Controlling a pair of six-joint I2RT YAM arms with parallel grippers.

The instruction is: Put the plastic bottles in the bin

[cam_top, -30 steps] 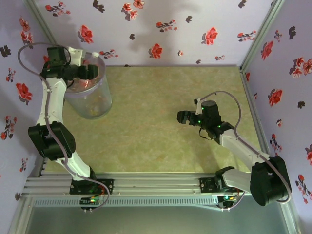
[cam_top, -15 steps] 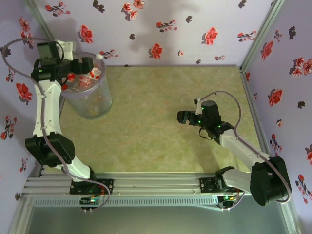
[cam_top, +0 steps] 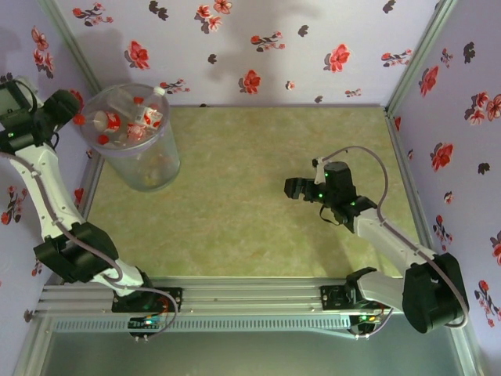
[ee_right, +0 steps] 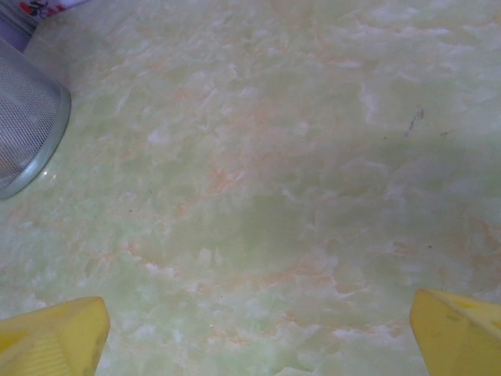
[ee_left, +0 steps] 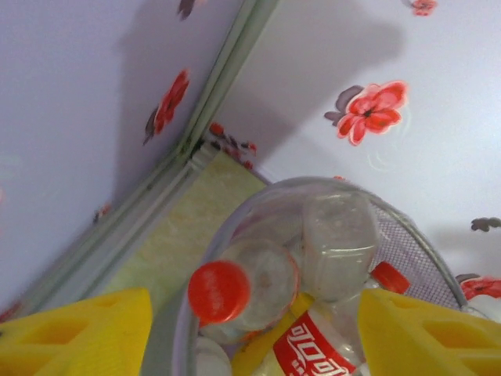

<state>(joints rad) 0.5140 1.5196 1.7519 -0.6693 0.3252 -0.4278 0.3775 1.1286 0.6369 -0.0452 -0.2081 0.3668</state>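
Note:
The bin [cam_top: 153,168] stands at the back left of the table, with several plastic bottles [cam_top: 137,121] piled inside it. In the left wrist view I look down into the bin [ee_left: 411,239]: a clear bottle with a red cap [ee_left: 223,291], a clear bottle lying base up [ee_left: 337,243] and a red-labelled one [ee_left: 309,348] over something yellow. My left gripper [cam_top: 69,110] hangs just left of the rim, open [ee_left: 250,345], its yellow fingers [ee_left: 78,333] holding nothing. My right gripper [cam_top: 291,188] hovers over the bare table right of centre, open [ee_right: 254,345] and empty.
Floral walls close the table in at the back and on both sides; the left gripper is near the left wall [cam_top: 23,157]. The bin's mesh-patterned base [ee_right: 27,133] shows at the left edge of the right wrist view. Marbled green tabletop [cam_top: 258,157] lies between bin and right gripper.
My left gripper has drawn back leftward from above the bin to just outside its rim, uncovering the bottles inside. The right arm has stayed still.

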